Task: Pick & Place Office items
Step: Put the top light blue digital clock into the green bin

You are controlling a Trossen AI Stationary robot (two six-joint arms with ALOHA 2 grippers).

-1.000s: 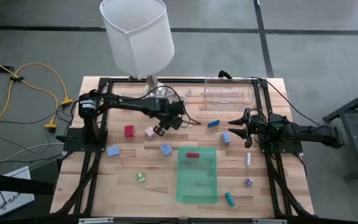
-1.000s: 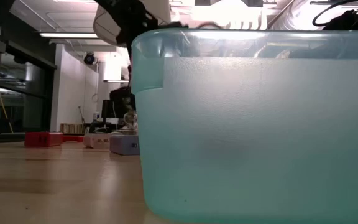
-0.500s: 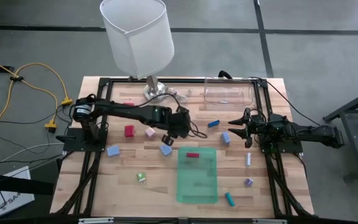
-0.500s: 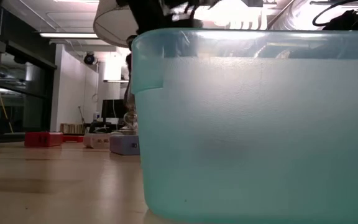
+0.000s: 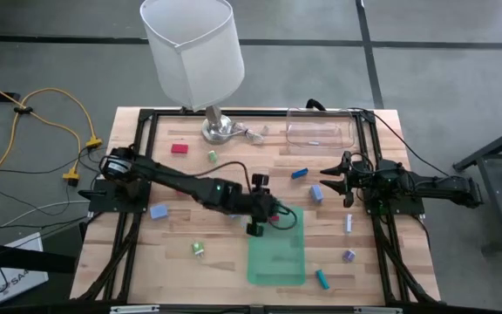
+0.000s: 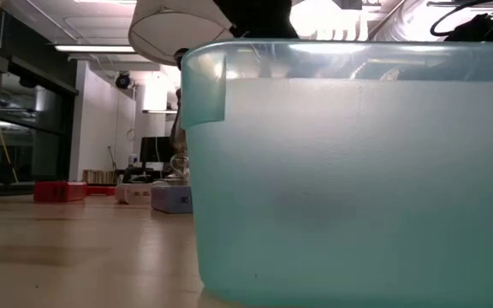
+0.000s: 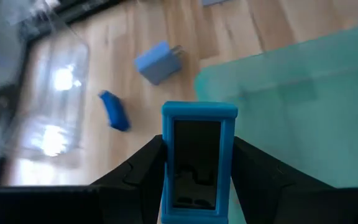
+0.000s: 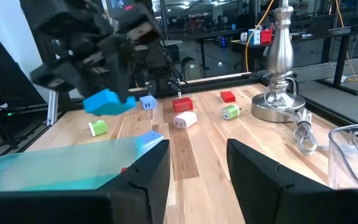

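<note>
the blue block [image 7: 199, 163] is pinched between the fingers of the left gripper [image 5: 262, 212] and hangs over the far edge of the green tray [image 5: 277, 257], probably so it can be dropped inside. the right gripper [image 5: 328, 175] waits near the table's right side with its fingers spread and empty, beside other loose items, well apart from the tray.

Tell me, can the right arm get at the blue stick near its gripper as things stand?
Probably yes. The right gripper hangs open and empty next to the blue stick, with bare wood between them. The left gripper is away at the green tray, shut on a blue block.
</note>
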